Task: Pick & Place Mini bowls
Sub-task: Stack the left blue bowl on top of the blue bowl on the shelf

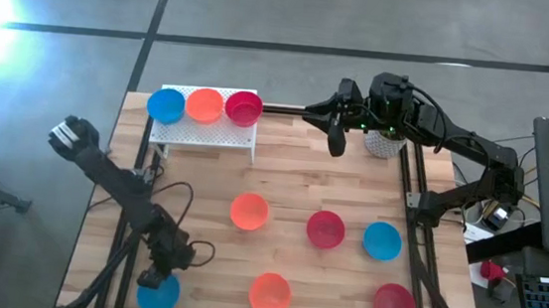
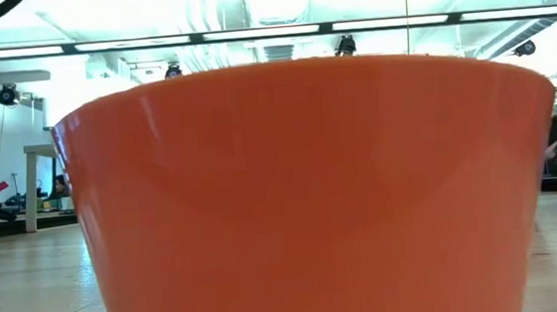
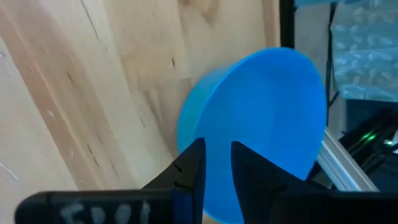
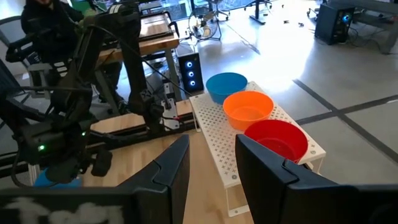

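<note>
Left wrist view: the left gripper (image 3: 216, 163) hovers part open over a blue mini bowl (image 3: 261, 124), not yet gripping it. In the high view it sits at lower left, on the wooden table (image 1: 209, 218). The glossy plastic looks light, stiff and likely slippery, so the rim is the place to grip. The right wrist view shows the right gripper (image 4: 211, 163) spread and empty, facing three bowls on the white perforated rack (image 4: 217, 134).

Bright overhead light, corner floor glare
</note>
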Action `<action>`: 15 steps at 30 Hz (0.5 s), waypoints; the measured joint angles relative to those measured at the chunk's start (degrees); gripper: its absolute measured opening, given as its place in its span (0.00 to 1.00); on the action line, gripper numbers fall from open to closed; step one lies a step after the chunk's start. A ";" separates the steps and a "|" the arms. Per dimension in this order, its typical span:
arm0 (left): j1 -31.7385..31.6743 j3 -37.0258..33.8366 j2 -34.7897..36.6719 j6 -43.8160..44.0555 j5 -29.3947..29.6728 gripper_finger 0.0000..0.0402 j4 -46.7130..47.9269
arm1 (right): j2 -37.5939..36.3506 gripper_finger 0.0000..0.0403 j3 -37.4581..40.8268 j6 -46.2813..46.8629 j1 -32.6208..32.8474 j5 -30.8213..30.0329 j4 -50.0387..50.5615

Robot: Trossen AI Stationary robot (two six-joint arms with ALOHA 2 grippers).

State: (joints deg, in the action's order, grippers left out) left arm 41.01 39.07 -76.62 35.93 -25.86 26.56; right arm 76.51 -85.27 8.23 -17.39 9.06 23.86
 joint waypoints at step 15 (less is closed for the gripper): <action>0.31 0.76 1.61 6.55 -7.26 0.19 -0.02 | 0.00 0.31 0.00 0.04 -0.07 0.00 -0.04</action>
State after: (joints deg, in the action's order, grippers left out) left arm 41.32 39.83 -75.01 42.48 -33.12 26.53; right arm 76.51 -85.27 8.27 -17.45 9.06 23.81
